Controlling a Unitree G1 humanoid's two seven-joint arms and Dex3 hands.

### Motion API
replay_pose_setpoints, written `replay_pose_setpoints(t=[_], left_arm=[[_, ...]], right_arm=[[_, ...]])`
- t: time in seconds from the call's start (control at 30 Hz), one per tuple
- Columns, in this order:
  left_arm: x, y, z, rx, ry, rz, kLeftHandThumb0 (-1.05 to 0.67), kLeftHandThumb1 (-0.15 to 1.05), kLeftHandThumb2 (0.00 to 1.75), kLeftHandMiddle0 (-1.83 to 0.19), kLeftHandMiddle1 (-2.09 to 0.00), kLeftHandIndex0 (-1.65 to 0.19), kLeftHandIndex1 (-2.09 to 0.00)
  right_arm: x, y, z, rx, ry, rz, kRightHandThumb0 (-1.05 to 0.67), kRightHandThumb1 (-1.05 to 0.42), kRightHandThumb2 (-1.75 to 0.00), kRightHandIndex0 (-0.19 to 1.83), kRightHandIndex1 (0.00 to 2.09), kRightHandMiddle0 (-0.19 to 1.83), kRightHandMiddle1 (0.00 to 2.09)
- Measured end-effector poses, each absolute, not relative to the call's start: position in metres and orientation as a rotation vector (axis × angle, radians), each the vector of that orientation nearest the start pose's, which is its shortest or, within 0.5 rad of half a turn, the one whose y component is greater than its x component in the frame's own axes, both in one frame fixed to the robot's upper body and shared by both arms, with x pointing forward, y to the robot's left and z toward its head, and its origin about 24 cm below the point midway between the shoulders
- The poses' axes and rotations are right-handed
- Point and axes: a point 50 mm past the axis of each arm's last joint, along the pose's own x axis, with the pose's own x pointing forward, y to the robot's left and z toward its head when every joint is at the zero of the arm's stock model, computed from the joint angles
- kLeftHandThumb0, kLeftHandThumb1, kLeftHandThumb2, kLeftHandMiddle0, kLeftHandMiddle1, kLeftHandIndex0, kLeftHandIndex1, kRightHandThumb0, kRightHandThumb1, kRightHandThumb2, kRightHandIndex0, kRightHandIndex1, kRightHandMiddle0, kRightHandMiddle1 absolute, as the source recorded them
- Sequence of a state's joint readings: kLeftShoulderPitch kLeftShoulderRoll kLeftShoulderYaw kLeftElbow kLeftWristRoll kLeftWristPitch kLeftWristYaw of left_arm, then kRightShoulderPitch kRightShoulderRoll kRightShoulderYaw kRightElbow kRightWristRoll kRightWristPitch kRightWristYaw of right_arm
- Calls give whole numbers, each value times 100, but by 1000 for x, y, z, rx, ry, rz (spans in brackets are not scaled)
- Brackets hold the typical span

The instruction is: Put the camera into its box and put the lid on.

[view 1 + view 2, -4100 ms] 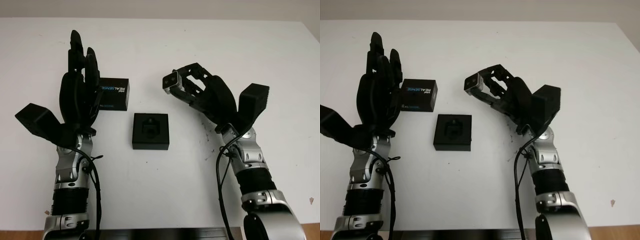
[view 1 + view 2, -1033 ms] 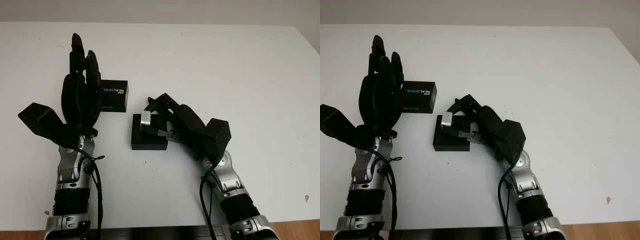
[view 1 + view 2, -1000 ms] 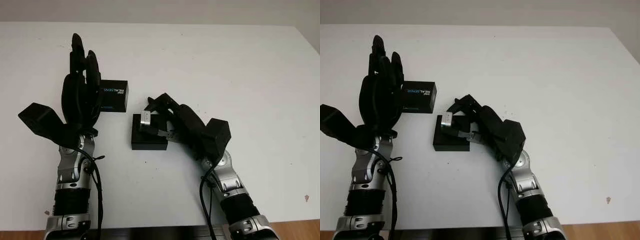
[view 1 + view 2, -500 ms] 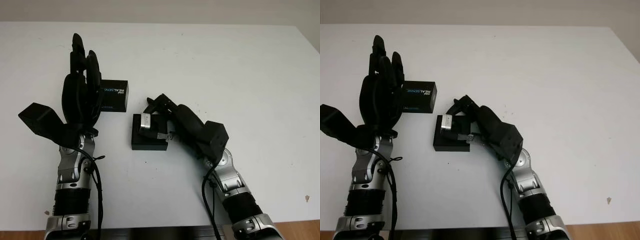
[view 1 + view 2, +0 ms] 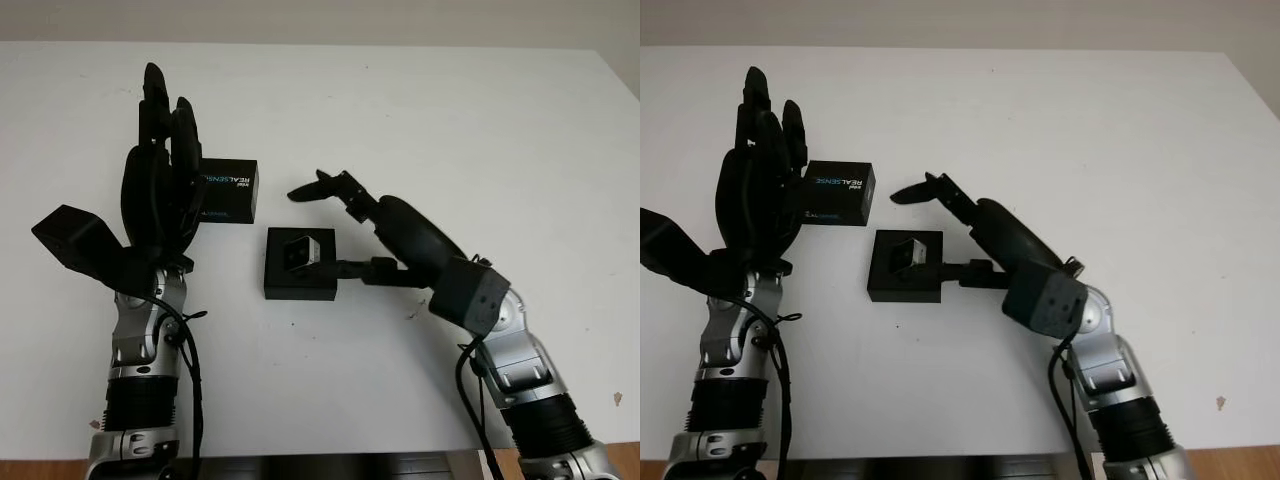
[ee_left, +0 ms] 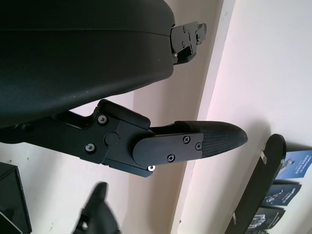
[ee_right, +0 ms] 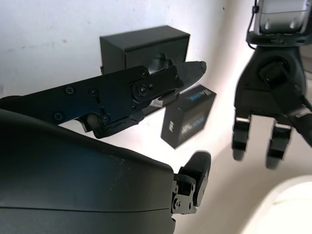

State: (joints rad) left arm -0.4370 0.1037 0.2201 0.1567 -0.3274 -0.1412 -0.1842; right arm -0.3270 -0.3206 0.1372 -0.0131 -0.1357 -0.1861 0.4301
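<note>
Above the box (image 5: 300, 264) the way is open from the front and the near side. The right robot hand (image 5: 365, 230), open, brackets its right edge. The lid (image 5: 228, 190) lies just beyond, close beside the raised left robot hand (image 5: 160, 185). The table (image 5: 480, 130) spreads bare to the right.

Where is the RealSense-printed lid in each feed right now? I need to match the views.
Left eye view: lid left of centre, against the open left hand.
Right eye view: same spot.
Left wrist view: blue-printed slivers past the black fingers.
Right wrist view: lid between box and left hand.
Shared landmark: the black box, just nearer the robot than the lid.
</note>
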Motion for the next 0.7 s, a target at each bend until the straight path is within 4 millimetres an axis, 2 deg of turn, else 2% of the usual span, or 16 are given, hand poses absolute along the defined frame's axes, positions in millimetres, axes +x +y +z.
replay_pose_setpoints(t=[0.33, 0.47, 0.53, 0.57, 0.63, 0.7], left_arm=[[321, 186, 147, -232, -457, -87, -71, 105, 49, 19, 0, 19, 0], [321, 186, 147, -230, -457, -87, -71, 105, 49, 19, 0, 19, 0], [321, 186, 147, -227, -457, -86, -71, 105, 49, 19, 0, 19, 0], [321, 186, 147, -227, -457, -87, -72, 105, 49, 19, 0, 19, 0], [321, 186, 147, -227, -456, -86, -71, 105, 50, 19, 0, 19, 0], [321, 186, 147, -225, -456, -85, -72, 105, 50, 19, 0, 19, 0]], right_arm=[[283, -137, 148, -624, -505, 578, -49, -104, -6, -9, 7, 12, 30], [279, -139, 152, -774, -595, 519, -54, -100, -4, 14, 18, 19, 32], [280, -138, 152, -848, -614, 476, -59, -98, -5, 25, 25, 19, 40], [280, -137, 152, -888, -620, 460, -61, -97, -5, 26, 34, 11, 60], [280, -134, 153, -970, -638, 447, -62, -96, -5, 23, 47, 8, 83], [278, -128, 155, -1032, -667, 441, -65, -93, -4, 23, 52, 13, 92]])
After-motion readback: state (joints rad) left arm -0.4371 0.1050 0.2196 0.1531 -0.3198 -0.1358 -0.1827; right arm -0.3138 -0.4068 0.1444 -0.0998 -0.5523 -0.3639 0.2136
